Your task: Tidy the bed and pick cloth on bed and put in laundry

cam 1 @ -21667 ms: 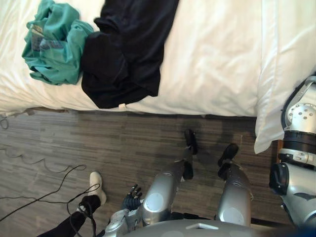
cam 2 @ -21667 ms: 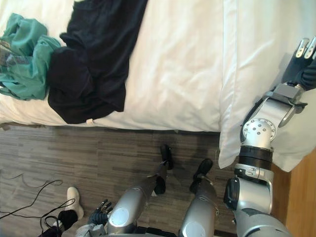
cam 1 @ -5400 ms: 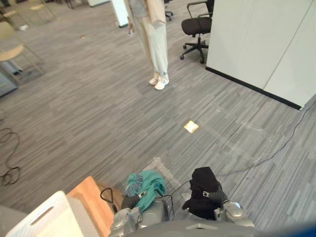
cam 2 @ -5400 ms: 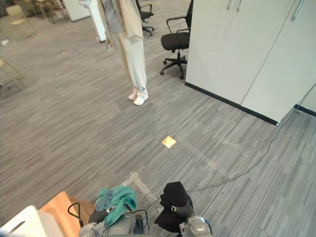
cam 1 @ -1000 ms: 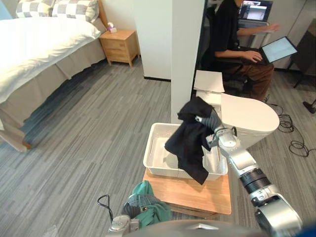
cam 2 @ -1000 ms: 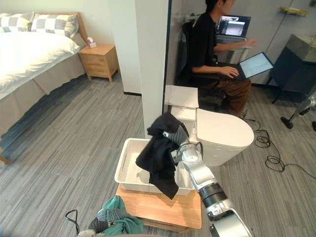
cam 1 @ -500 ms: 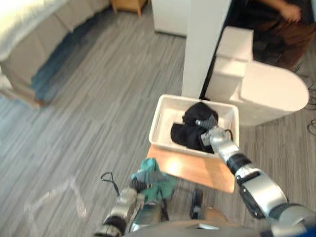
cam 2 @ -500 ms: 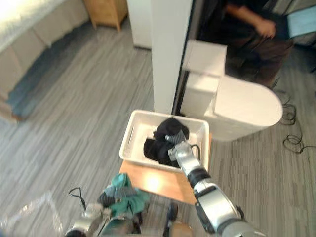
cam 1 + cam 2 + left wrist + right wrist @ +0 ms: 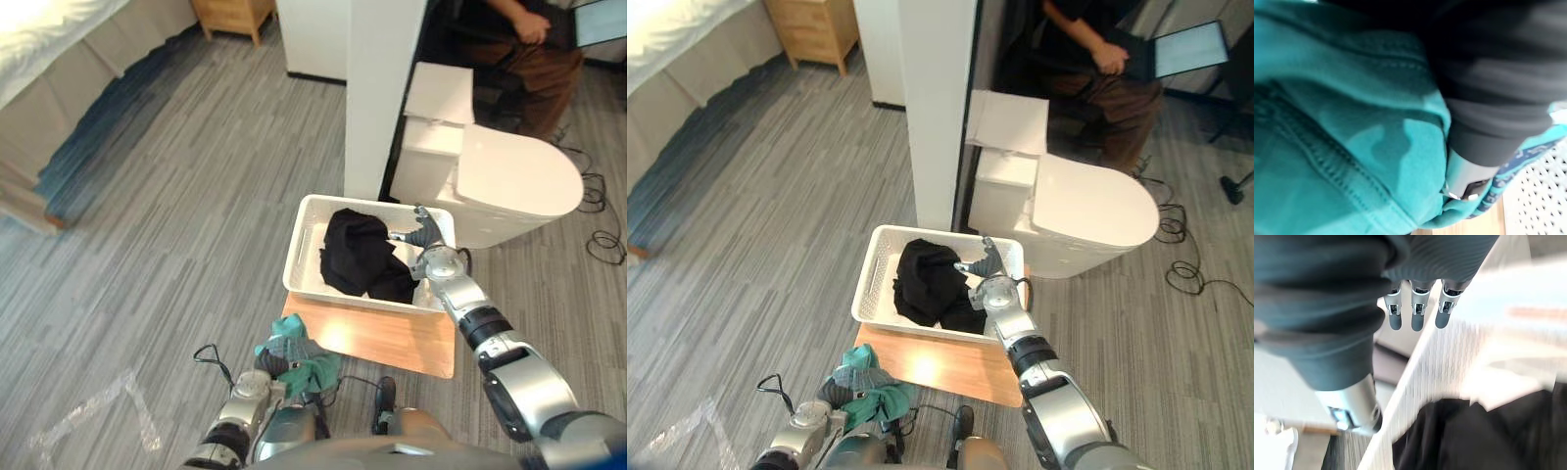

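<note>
Black cloth [image 9: 358, 257] is lying crumpled in a soft heap, showing no clear long axis, inside the white perforated basket [image 9: 296, 266] sitting on a wooden board [image 9: 387, 340]. Right hand [image 9: 421, 235] is hovering at the basket's right rim, fingers straight, gripping nothing. Left hand [image 9: 267, 365] is clutching bunched teal cloth [image 9: 302, 357] beside the board.
</note>
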